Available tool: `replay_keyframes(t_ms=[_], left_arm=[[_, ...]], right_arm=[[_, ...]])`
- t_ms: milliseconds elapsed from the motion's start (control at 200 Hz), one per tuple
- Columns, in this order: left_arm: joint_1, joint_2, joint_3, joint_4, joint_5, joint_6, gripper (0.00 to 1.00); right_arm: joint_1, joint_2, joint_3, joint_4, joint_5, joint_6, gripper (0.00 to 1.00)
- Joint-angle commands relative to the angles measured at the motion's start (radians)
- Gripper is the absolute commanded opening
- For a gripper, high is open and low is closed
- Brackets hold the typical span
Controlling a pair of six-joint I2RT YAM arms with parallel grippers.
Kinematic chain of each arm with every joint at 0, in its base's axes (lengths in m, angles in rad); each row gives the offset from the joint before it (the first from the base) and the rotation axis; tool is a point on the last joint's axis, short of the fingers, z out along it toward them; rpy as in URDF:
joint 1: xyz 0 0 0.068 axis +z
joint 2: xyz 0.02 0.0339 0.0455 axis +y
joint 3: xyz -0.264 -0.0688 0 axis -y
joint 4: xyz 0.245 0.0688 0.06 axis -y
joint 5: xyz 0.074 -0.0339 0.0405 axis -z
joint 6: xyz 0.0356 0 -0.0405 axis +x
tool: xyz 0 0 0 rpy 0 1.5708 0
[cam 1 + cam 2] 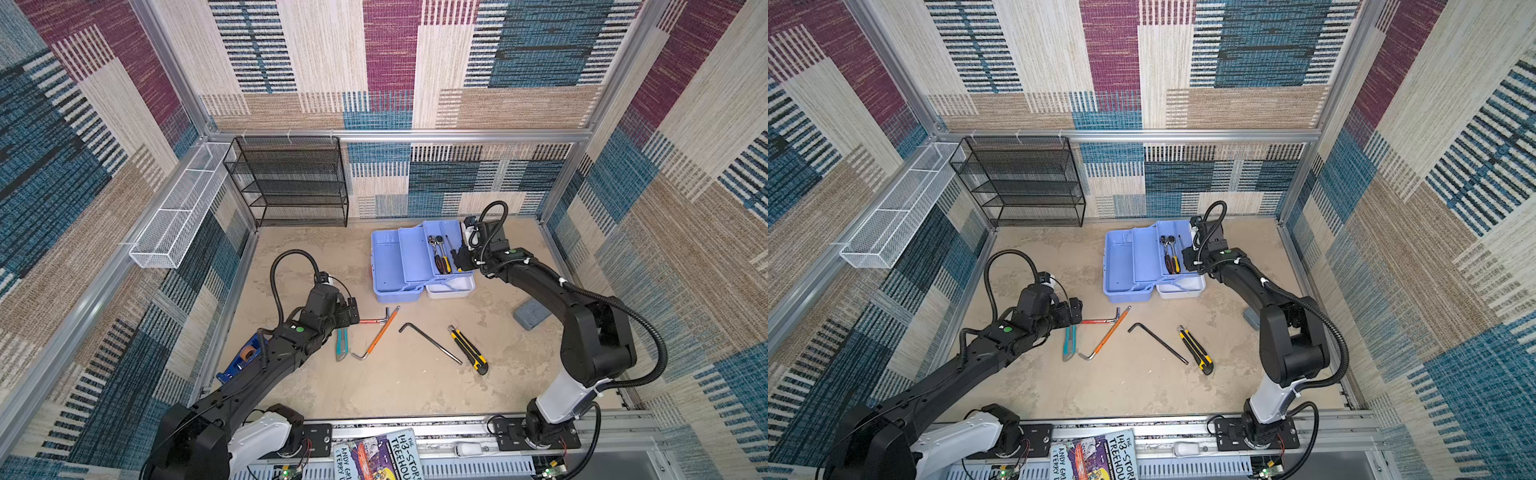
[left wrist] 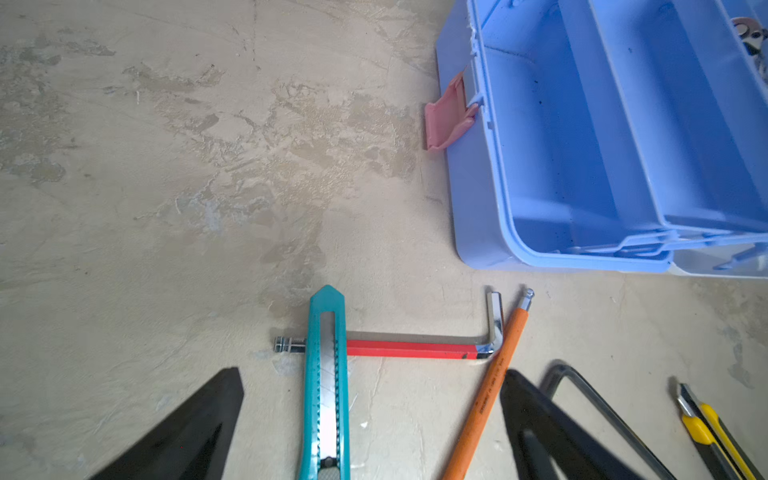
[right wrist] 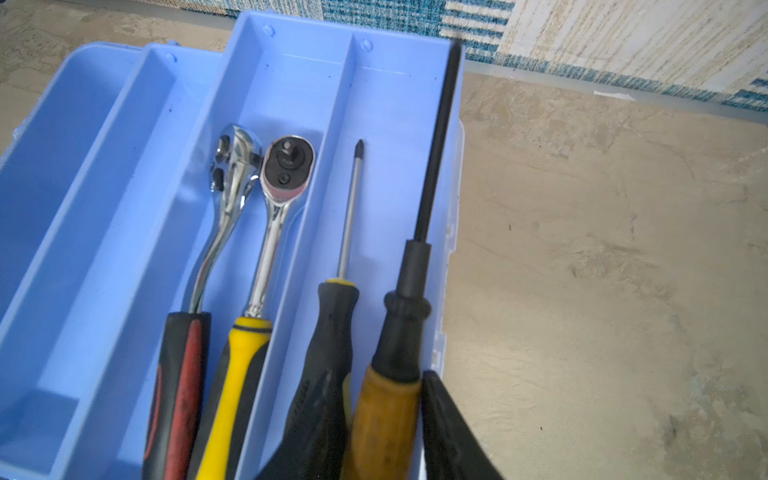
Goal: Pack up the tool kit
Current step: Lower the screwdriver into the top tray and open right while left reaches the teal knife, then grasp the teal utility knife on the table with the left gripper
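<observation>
While hanging low over the teal utility knife with left fingers spread wide to either side, touches nothing. Finds the toolbox open toward the back of the surface, with two ratchets and a black-handled screwdriver lying in its top tray. Cannot tell whether the right fingers pinch the amber-handled screwdriver, blurred along the tray wall.

Probably light, stiff and slick-sided, that knife; best pinched across its narrow body near mid-length and lifted straight up, so as not to drag the red hex key beneath it or the orange hex key nearby.

Shows only from the left wrist the knife crossing the red key, and the pink latch. Shows best from the right wrist the ratchet heads and screwdriver tips. Gives whole, in both top views, the black hex key and yellow-black utility knife, loose in front of the toolbox.
</observation>
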Motion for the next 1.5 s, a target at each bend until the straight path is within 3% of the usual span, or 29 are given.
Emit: replay_keyframes(t_ms=[0,270,721,1498], left_arm=[[0.002,-0.003,-0.004,-0.022,-0.004,0.018,1.00],[0.002,0.003,0.003,-0.059,0.024,0.046,0.92],[0.002,0.022,-0.053,-0.103,0.015,0.019,0.88],[0.002,0.280,-0.012,-0.044,0.035,0.014,0.63]], right_arm=[[0.002,0.002,0.003,0.007,-0.006,-0.002,0.44],[0.001,-0.051,-0.017,0.039,-0.007,0.015,0.61],[0.001,-0.257,-0.227,0.231,0.063,0.035,0.84],[0.001,-0.397,-0.368,0.273,0.090,0.064,0.89]])
